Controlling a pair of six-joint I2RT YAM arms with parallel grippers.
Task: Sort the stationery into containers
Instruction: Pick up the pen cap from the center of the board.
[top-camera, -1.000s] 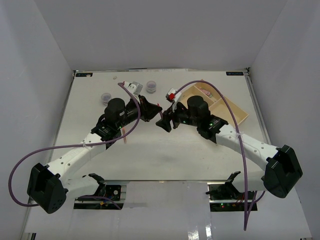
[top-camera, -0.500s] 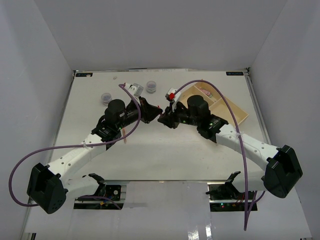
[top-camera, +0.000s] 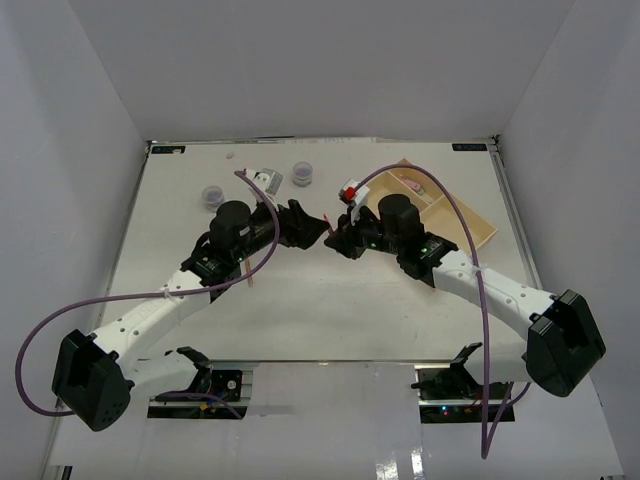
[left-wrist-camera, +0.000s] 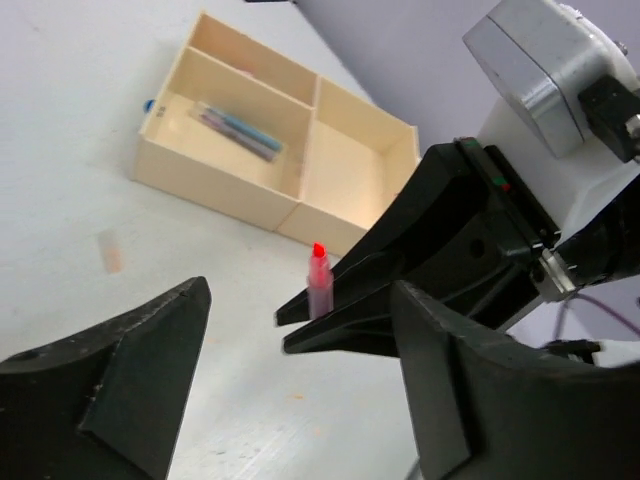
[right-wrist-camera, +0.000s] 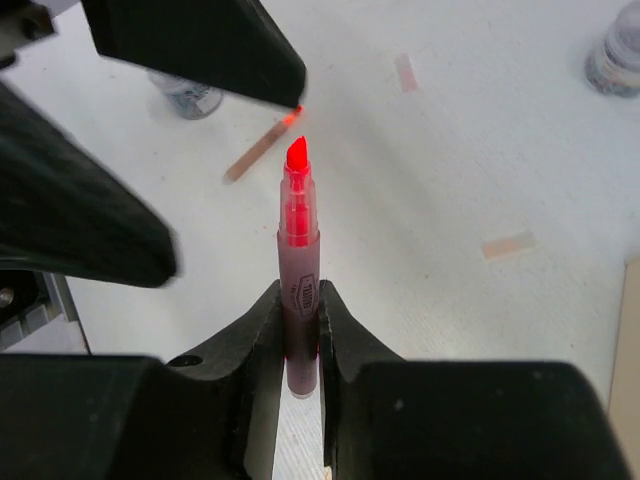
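Red highlighter (right-wrist-camera: 298, 262) clamped butt-end in right gripper (right-wrist-camera: 298, 300) off the table, long axis and tip pointing across the front of the wide-apart jaws of left gripper (left-wrist-camera: 300, 310), seemingly untouched by them; beige tray (left-wrist-camera: 215, 178) lies nearer the right arm.

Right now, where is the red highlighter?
The red highlighter is pinched in the right gripper over the middle of the table, its tip just beyond the fingertips of the open left gripper; the beige tray lies to its right in the top view.
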